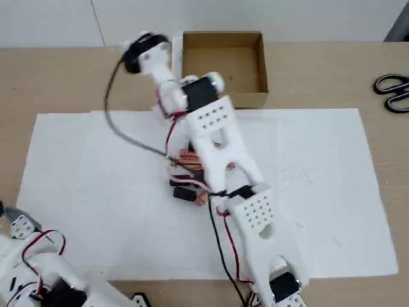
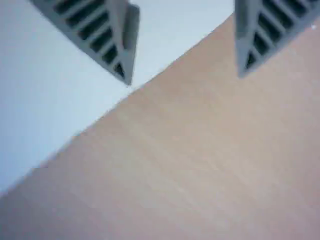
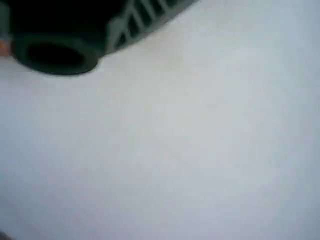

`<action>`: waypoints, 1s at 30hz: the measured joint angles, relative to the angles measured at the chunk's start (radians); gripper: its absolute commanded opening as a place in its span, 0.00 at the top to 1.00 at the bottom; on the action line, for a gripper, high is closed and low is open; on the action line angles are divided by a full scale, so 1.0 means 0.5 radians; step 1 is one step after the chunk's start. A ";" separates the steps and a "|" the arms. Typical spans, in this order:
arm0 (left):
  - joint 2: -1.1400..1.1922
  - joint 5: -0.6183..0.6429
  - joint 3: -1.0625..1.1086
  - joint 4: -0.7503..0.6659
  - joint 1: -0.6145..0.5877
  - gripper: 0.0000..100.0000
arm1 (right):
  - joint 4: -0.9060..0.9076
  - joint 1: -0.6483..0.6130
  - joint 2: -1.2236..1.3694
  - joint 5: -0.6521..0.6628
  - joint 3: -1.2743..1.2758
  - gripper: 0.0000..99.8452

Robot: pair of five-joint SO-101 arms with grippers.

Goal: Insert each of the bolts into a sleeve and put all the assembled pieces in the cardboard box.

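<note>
My right gripper (image 3: 55,45) is shut on a black sleeve (image 3: 50,55), whose open end faces the camera, just above the white paper (image 3: 200,150). One ribbed finger (image 3: 145,15) rests against the sleeve. The other side is hidden in shadow. In the high view the right arm (image 1: 217,128) stretches from the table's front edge to the left corner of the cardboard box (image 1: 262,64), which looks empty. My left gripper (image 2: 183,78) is open with nothing in it, over the paper's edge and the bare wood. The left arm (image 1: 38,268) sits at the front left.
White paper (image 1: 319,179) covers the middle of the wooden table. Small dark and copper-coloured parts (image 1: 186,188) lie under the right arm, half hidden. Black scissors (image 1: 393,91) lie at the far right edge.
</note>
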 measured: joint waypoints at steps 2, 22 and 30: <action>0.000 -0.117 0.000 0.068 0.141 0.87 | 0.006 0.160 -0.064 -0.098 0.126 1.00; 0.924 -0.175 -0.844 0.169 0.758 0.87 | 0.006 0.758 -1.774 -0.175 2.213 1.00; 1.728 0.025 -1.479 0.555 1.215 0.87 | -0.132 0.807 -1.804 -0.175 2.639 1.00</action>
